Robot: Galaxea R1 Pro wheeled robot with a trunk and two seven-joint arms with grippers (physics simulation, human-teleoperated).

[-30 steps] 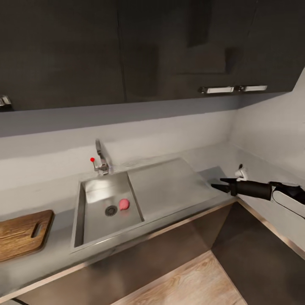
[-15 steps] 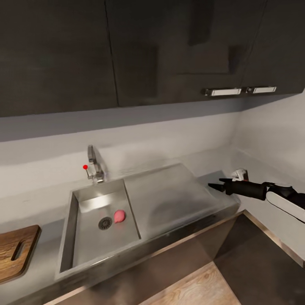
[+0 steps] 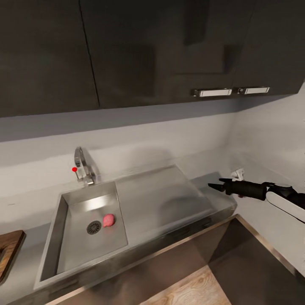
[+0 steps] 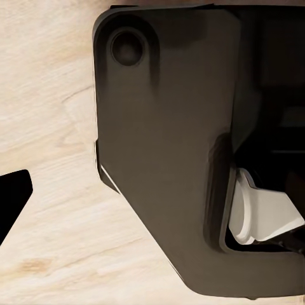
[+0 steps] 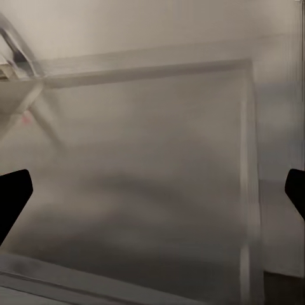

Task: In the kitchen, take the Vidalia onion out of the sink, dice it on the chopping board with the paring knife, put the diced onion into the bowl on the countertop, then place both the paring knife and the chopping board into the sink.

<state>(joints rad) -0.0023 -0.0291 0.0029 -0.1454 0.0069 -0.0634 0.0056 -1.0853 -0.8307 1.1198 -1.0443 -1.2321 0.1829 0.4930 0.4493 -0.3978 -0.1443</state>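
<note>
No text, label, brand or number can be read on anything in these views

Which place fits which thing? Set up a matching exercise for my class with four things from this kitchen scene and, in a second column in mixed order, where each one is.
Things:
1. onion
2. chopping board
3. tap
4. right gripper

Places:
A. at the counter's far left, cut off by the picture edge
B. in the air past the drainboard's right end
C. inside the basin, beside the drain
D. behind the basin, by the wall

Pairs: 1-C, 2-A, 3-D, 4-B
</note>
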